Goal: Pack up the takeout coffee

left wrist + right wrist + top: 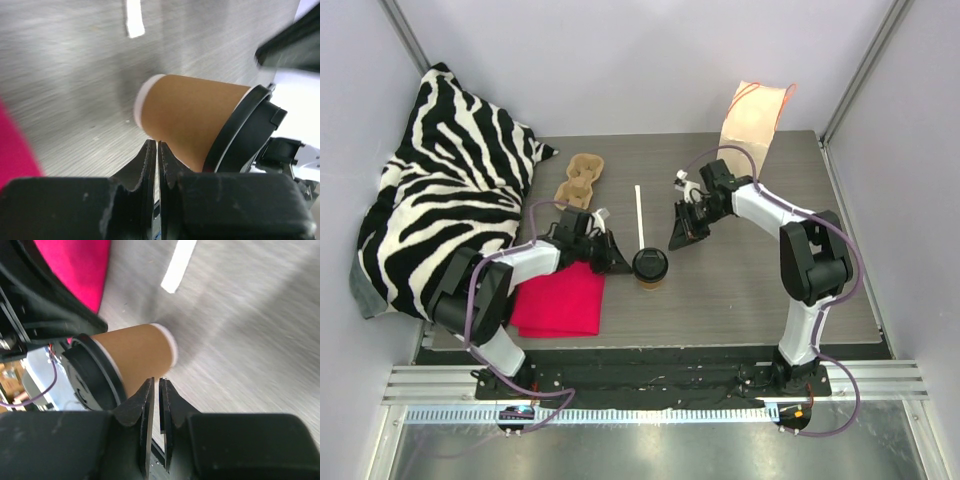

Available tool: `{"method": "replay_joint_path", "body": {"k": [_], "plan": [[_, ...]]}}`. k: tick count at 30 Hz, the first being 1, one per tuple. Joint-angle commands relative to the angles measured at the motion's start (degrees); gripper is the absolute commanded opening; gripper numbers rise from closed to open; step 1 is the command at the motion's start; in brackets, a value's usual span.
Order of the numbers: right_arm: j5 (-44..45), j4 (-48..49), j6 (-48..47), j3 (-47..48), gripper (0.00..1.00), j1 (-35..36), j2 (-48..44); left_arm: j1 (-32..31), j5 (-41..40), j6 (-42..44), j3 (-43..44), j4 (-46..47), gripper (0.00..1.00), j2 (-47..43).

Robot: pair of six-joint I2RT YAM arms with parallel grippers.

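brown paper cup [650, 274] with its black lid [650, 263] on stands upright at the centre of the top frame, on the grey table [750, 290]. left gripper [620, 258] sits just beside it on the left, jaws pressed together on nothing. right gripper [678, 239] hangs near, upper right of the cup, jaws slightly open and empty. white straw [640, 215] lies above the cup, red cloth [560, 300] at lower left.

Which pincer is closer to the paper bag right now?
Right. The right pincer is in front and to the left of the paper bag. The left pincer is farther off, past the coffee cup, beside the red cloth.
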Motion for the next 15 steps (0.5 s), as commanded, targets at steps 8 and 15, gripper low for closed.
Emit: {"method": "replay_joint_path", "body": {"k": [8,15], "plan": [[1.5,-7.0,-3.8,-0.8,0.18,-7.6,-6.2,-6.6,2.0,-11.2,-2.3,18.4,0.07,5.3],[2.6,-14.7,-8.9,0.1,0.18,-13.5,-8.1,-12.3,0.7,-16.4,-1.5,26.9,0.07,9.1]]}}
